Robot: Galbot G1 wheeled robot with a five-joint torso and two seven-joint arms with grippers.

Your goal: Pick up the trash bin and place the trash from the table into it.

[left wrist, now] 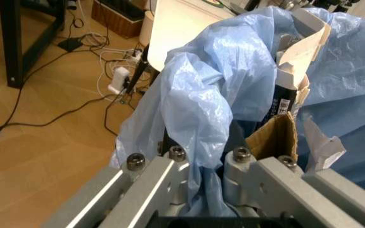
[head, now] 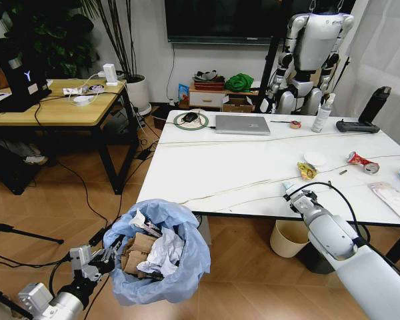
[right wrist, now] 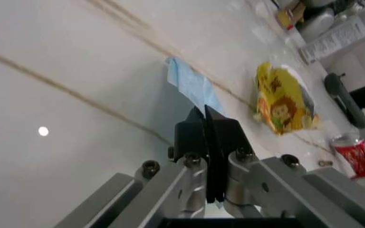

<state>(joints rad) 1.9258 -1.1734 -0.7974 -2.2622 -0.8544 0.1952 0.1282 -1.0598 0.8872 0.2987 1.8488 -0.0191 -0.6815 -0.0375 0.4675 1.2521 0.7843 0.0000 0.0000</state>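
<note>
Very little lettering can be made out. A black box [head: 23, 80] on the light-wood desk [head: 60, 110] carries a white mark shaped like the letter Y. The spray bottle [head: 322, 115] at the far side of the table [head: 240, 167] has a label with rows of print, too small to read in any view. The yellow wrapper [right wrist: 283, 107] on the table bears a cartoon child and some red print that cannot be read. A dark carton [left wrist: 283, 102] in the trash bin [left wrist: 208, 104] shows white lettering, also illegible.
</note>
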